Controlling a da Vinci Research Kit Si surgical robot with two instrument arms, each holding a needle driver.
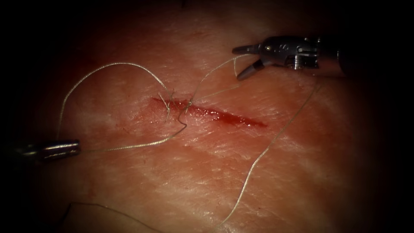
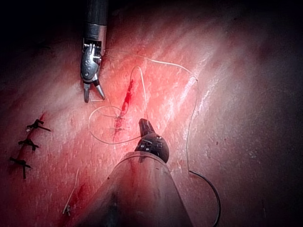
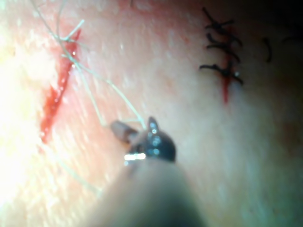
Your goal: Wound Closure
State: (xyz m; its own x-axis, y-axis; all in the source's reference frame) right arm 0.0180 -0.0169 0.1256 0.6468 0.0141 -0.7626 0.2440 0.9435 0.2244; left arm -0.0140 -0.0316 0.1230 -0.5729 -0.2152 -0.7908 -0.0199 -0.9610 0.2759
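The cut (image 1: pixel 207 112) ran slantwise across the middle of the tissue (image 1: pixel 302 172). One stitch (image 1: pixel 168 103) crossed its left end, with short thread ends standing up there, and a second lay just right of it. To the right of the stitches the cut lay open, with red fluid (image 1: pixel 233 117) pooled along it.

The thread (image 1: pixel 112 64) arched from the second stitch out to the left of the cut. A second strand ran low from the stitch to the same side, and a third rose toward the upper right. A long free length trailed down across the tissue on the right.

The needle (image 2: pixel 215 198) lay loose on the tissue, well apart from the cut. Neither tool held it and it was not in the tissue.

The left tool (image 1: pixel 76 148) sat far left of the cut, its jaws closed on the thread. The right tool (image 1: pixel 237 64) hung above and to the right of the cut. Its jaws stood apart, with the rising strand reaching the gap between them but not clamped.

Judgement: thread was being handled at the second stitch, and most of the closure was not yet done. Any pull would call for the right jaws to close squarely on that strand, and for even tension so the stitch did not tear the edge. A further bite would call for picking the needle up again.

An older cut with dark stitches (image 2: pixel 28 142) lay well apart
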